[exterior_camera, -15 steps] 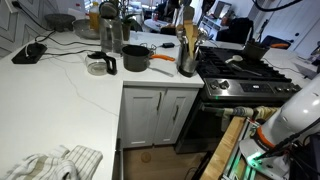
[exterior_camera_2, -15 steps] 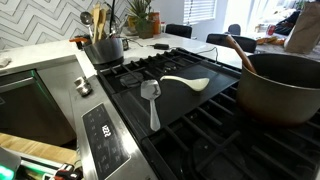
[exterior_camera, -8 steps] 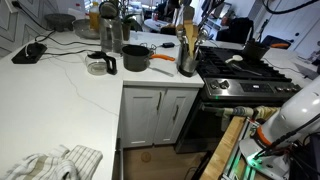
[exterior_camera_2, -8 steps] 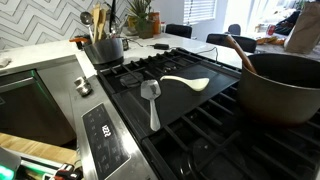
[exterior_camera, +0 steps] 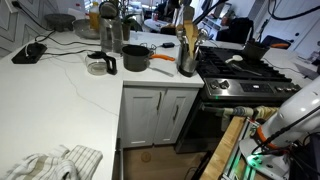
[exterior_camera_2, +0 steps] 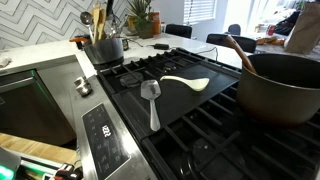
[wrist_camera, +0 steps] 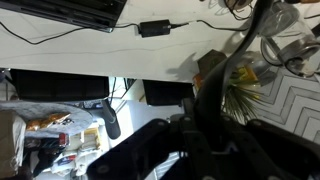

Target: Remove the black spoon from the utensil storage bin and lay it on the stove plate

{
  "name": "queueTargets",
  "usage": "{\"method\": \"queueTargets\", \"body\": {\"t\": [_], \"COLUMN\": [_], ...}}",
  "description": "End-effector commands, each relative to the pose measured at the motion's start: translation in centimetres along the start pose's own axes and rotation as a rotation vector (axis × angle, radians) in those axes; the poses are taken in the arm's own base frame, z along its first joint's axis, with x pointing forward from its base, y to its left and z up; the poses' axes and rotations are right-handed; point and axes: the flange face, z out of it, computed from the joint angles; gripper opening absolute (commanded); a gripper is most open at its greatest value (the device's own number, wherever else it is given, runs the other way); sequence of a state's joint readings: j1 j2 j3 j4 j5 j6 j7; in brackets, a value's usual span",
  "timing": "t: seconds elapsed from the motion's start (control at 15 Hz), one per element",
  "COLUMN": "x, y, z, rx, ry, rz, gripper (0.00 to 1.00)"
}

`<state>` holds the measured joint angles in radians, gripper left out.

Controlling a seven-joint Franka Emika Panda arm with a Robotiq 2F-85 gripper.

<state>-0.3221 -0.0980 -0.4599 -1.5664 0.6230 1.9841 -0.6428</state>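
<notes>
The utensil storage bin (exterior_camera: 187,63) is a dark grey crock with wooden spoons, standing on the white counter beside the range; it also shows in an exterior view (exterior_camera_2: 106,48). My gripper (exterior_camera: 206,19) hangs just above its utensils. In the wrist view the gripper (wrist_camera: 205,125) is closed around a thin black handle, the black spoon (wrist_camera: 240,50), which runs up between the fingers. The spoon's bowl is hidden. The stove plate (exterior_camera_2: 215,105) is a black cooktop with dark grates, also seen in an exterior view (exterior_camera: 245,68).
A white spoon (exterior_camera_2: 186,82) and a metal spatula (exterior_camera_2: 151,100) lie on the cooktop. A large pot (exterior_camera_2: 283,88) with a wooden spoon sits on a burner. A squat black pot (exterior_camera: 135,58), a glass jug (exterior_camera: 100,65) and a cloth (exterior_camera: 55,163) are on the counter.
The arm and the dark handle above the crock have shifted slightly. Nothing else has moved.
</notes>
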Motion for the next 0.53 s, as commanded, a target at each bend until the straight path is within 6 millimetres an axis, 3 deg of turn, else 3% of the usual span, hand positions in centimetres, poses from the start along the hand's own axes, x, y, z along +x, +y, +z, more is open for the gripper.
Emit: {"method": "queueTargets", "body": {"t": [0.0, 0.27, 0.47], "x": [-3.5, -7.5, -9.3], "y": [3.2, 7.9, 10.5], "z": [-1.3, -1.6, -1.9], "rx": [0.129, 0.222, 0.234], "ry": [-0.005, -0.037, -0.022], "rz": [0.054, 0.14, 0.242], "gripper": [0.04, 0.04, 0.04]}}
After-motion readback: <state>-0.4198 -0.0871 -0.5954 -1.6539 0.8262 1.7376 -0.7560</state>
